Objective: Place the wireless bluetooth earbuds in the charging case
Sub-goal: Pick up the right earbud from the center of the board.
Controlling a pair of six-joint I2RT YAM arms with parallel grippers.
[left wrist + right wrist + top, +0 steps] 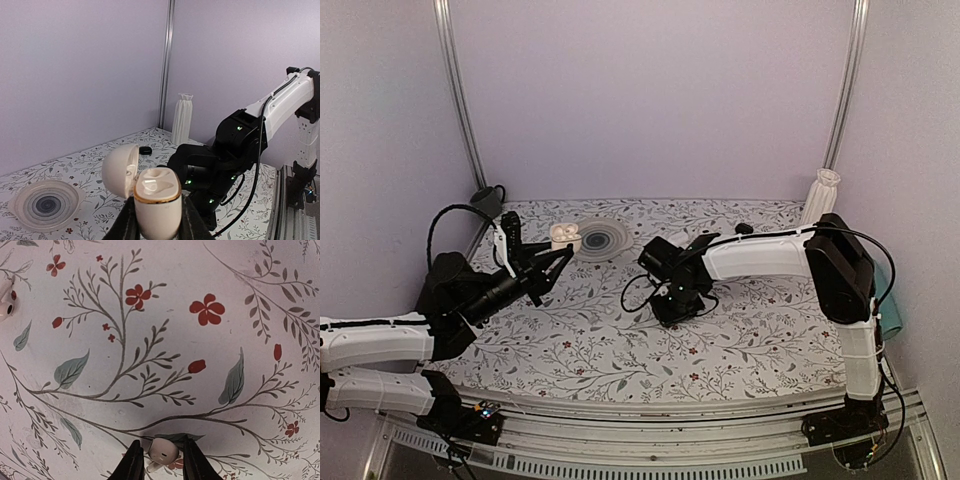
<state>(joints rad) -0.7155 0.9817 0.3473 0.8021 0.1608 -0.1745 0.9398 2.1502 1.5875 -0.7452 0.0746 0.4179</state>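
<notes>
My left gripper (156,222) is shut on the white charging case (157,202) and holds it upright above the table, lid open to the back, gold rim and two wells showing. In the top view the case (565,236) sits at the left gripper's (558,258) tips. My right gripper (159,454) points down at the table, its jaws on either side of one white earbud (163,451) with narrow gaps on both sides. A second earbud (5,304) lies at the far left edge of the right wrist view. In the top view the right gripper (672,305) is at mid table.
A clear plate with a dark spiral (605,240) lies behind the case, also in the left wrist view (46,205). A white ribbed vase (820,195) stands at the back right. A small black piece (145,149) lies near it. The tablecloth is floral.
</notes>
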